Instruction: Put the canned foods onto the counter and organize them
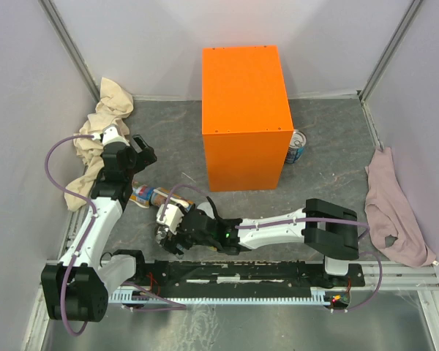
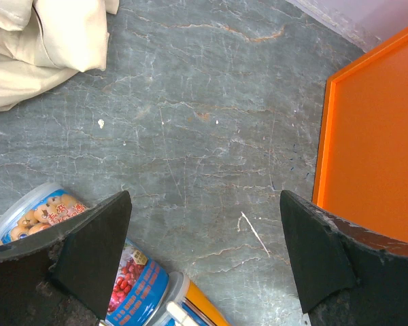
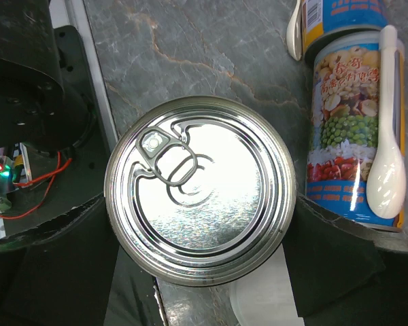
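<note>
In the right wrist view a steel can with a silver pull-tab top (image 3: 200,190) fills the gap of my right gripper (image 3: 200,231), whose black fingers (image 3: 61,258) press on both its sides. From above, that gripper (image 1: 173,229) is low near the front rail. Colourful cans (image 1: 150,195) lie on their sides just beyond it, one with a white spoon (image 3: 387,163) on its label (image 3: 340,129). My left gripper (image 2: 204,251) hangs open over bare table, with lying cans (image 2: 139,288) by its left finger. The orange counter (image 1: 245,117) stands at the back, and a blue-labelled can (image 1: 296,147) is upright at its right side.
A beige cloth (image 1: 99,139) is heaped at the left wall and a pink cloth (image 1: 395,212) lies along the right side. The black rail (image 1: 234,274) with the arm bases runs across the front. A white lid (image 3: 272,299) shows to the right of the held can.
</note>
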Controlling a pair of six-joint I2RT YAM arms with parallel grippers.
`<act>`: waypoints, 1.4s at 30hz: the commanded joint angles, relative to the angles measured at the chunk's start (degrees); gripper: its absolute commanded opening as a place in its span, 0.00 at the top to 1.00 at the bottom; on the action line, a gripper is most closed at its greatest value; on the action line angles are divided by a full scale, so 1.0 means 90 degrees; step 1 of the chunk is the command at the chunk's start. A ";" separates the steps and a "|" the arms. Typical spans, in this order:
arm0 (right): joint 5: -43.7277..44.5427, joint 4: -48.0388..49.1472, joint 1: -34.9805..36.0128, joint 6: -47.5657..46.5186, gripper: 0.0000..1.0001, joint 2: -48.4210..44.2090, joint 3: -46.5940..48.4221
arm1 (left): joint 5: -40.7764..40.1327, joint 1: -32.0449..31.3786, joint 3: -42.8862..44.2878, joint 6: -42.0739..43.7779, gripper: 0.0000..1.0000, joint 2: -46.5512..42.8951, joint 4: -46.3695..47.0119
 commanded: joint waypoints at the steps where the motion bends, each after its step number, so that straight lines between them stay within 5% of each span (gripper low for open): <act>1: 0.0019 0.0927 0.0023 -0.0178 0.99 -0.0851 0.0218 | -0.0126 0.0044 0.0006 -0.0015 0.04 -0.0153 0.0322; 42: 0.0790 -0.1448 0.0047 -0.0577 0.99 -0.2565 0.1740 | -0.0087 0.0053 -0.0023 -0.0004 0.05 -0.0119 0.0327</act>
